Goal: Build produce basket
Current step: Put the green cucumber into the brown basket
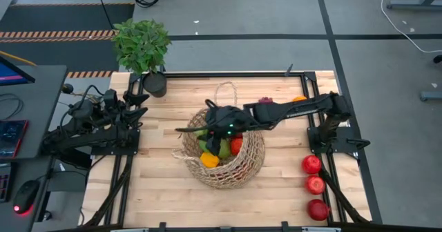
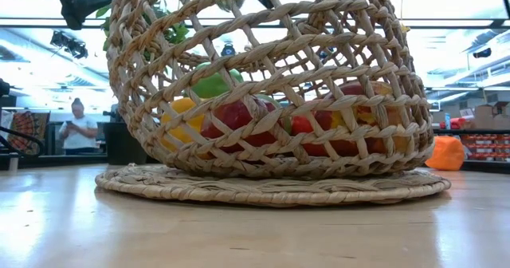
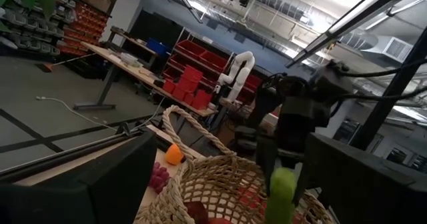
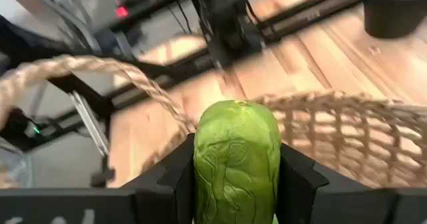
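Over the basket (image 1: 228,170) of produce (image 1: 209,159), the right gripper (image 1: 215,143) clasps a cucumber (image 4: 236,161).

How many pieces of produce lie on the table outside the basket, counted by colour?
Red apples: 3
Purple grapes, one bunch: 1
Orange: 1
Total: 5
Not counted: the cucumber held by the right gripper over the basket.

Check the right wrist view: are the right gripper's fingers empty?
No, the right gripper is clamped on a green cucumber, held above the basket.
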You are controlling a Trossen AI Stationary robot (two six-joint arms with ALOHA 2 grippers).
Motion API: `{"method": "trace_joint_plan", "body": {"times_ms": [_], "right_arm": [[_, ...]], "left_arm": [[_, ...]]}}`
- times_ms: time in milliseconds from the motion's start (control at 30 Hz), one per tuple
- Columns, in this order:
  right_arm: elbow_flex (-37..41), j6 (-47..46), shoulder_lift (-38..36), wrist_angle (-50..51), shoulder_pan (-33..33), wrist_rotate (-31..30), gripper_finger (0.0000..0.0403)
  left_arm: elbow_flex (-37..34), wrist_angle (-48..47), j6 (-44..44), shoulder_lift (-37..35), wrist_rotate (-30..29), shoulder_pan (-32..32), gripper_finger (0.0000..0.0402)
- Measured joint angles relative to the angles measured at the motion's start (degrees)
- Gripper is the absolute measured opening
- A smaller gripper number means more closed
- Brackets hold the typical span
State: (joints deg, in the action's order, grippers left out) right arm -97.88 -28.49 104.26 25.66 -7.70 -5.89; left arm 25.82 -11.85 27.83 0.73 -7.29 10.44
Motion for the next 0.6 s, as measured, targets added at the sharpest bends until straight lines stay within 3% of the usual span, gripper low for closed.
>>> {"method": "trace_joint_plan", "body": {"times_ms": [267, 600], "right_arm": [[-17.94, 4.24, 9.60, 18.19, 0.12, 0.04, 0.0156], [-19.55, 7.93, 12.94, 19.91, 1.22, 3.97, 0.0168]], "left_arm": [[0.00, -0.02, -0.02, 0.00, 0.00, -0.02, 0.0390], [0.00, 0.00, 0.00, 0.00, 0.02, -0.02, 0.0390]]}}
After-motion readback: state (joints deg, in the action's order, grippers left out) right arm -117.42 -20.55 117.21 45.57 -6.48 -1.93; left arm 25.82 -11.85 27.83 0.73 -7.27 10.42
